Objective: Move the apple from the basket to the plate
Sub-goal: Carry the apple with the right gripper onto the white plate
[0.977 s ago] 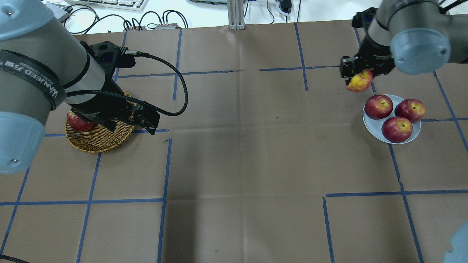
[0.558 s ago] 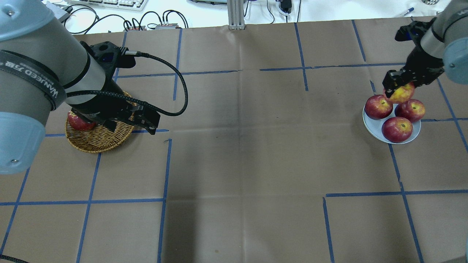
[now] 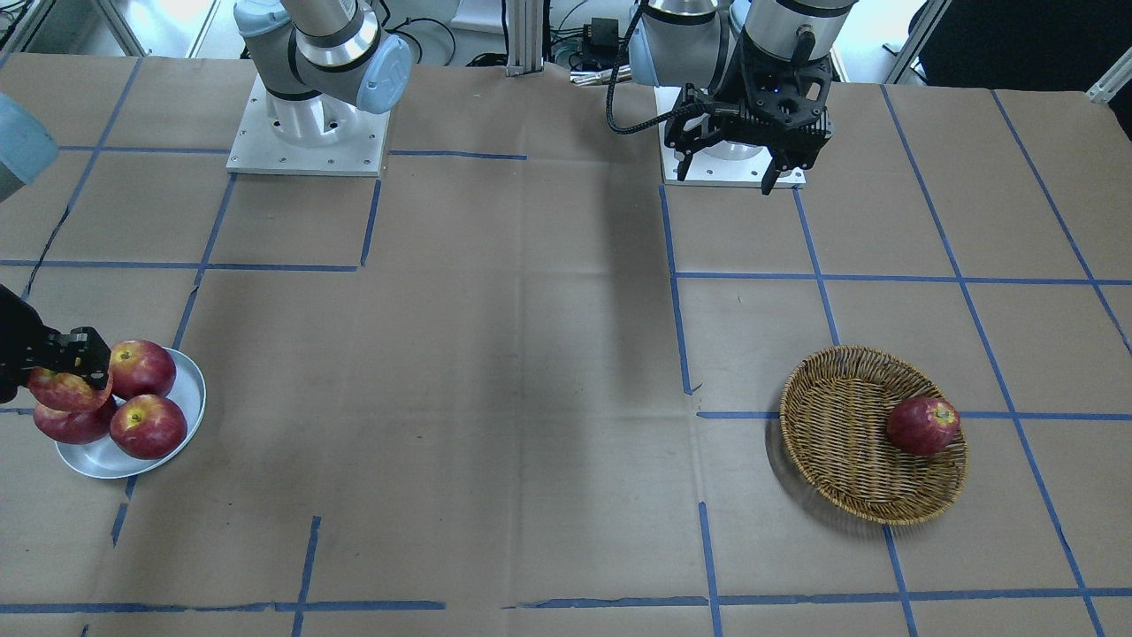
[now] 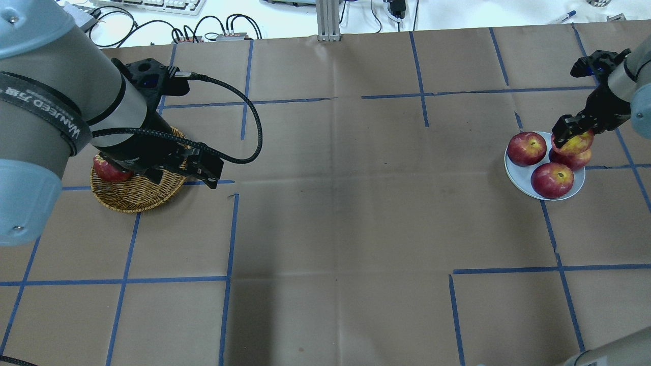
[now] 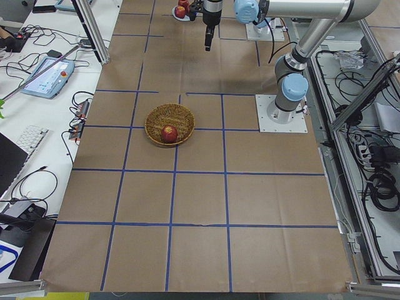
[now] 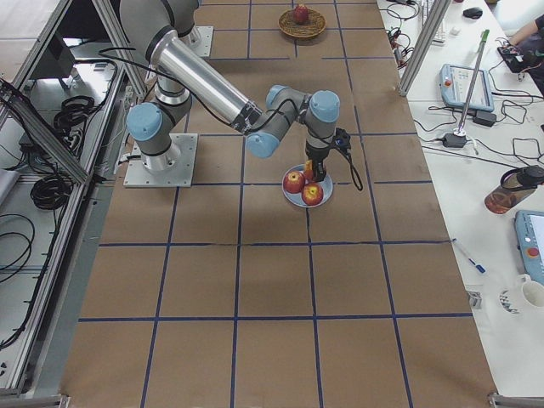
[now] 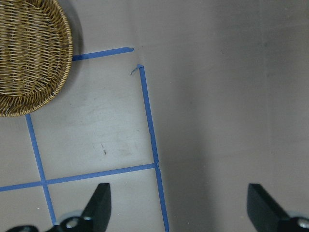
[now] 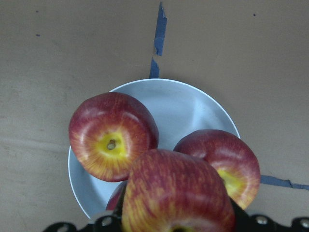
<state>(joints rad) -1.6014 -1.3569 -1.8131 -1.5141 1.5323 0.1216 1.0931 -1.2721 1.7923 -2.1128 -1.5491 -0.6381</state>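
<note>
My right gripper point(image 4: 572, 133) is shut on the pale pinkish-red apple point(image 4: 576, 144) with yellow streaks. It holds the apple just above the pale plate's point(image 4: 518, 176) far right side, over one of three dark red apples there. The right wrist view shows this apple point(image 8: 176, 198) close up above the plate point(image 8: 178, 104). In the front view the apple point(image 3: 62, 389) hangs over the plate point(image 3: 192, 389). The wicker basket point(image 4: 137, 195) lies at the left. My left gripper point(image 4: 202, 170) is open and empty beside the basket, its fingers point(image 7: 99, 203) wide apart above the table.
One dark red apple point(image 3: 922, 425) lies in the basket point(image 3: 840, 433). Three dark red apples point(image 4: 553, 180) fill most of the plate. Blue tape lines cross the brown table. Cables and a keyboard lie beyond the far edge.
My right gripper has carried the pale apple to the right and down, from beyond the plate's far left to just above the apples on it. The left arm has not moved.
</note>
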